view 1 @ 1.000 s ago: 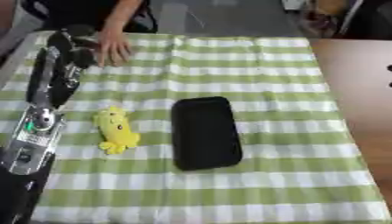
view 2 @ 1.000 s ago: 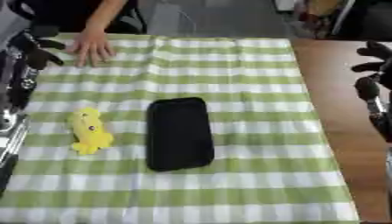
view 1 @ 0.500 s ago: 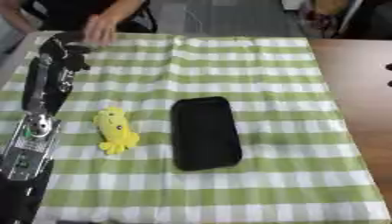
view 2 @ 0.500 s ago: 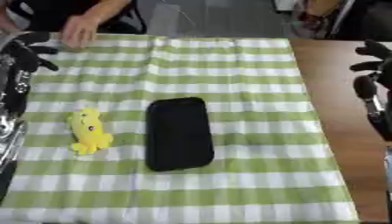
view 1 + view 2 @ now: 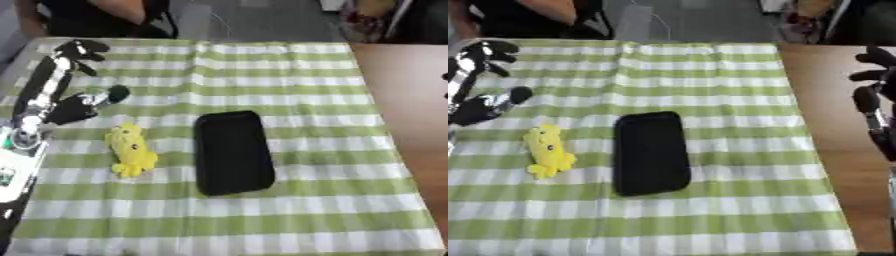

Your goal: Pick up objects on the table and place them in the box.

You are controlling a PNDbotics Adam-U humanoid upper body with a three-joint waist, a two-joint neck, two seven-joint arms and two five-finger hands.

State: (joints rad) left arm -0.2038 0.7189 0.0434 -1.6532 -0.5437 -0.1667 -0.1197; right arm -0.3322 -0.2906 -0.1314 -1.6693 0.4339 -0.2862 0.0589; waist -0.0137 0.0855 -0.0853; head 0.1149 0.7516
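Note:
A yellow plush toy [image 5: 129,150] lies on the green checked cloth, left of centre. Beside it on its right sits a flat black rectangular box [image 5: 230,151], its long side running away from me. My left hand [image 5: 51,85] hovers at the cloth's left edge, just beyond and left of the toy, open, with fingers pointing away and the thumb stuck out toward the toy; it holds nothing. My right hand [image 5: 871,97] shows at the right edge over bare wood, fingers up, relaxed and empty.
The checked cloth [image 5: 289,85] covers most of the table; bare brown tabletop [image 5: 824,100] runs down the right side. A person sits at the far edge, not touching the cloth. My left forearm [image 5: 17,150] lies along the left edge.
The person's hand that rested on the cloth's far left corner has pulled back off the table. My left hand's thumb has swung out toward the toy. Toy and box have not moved.

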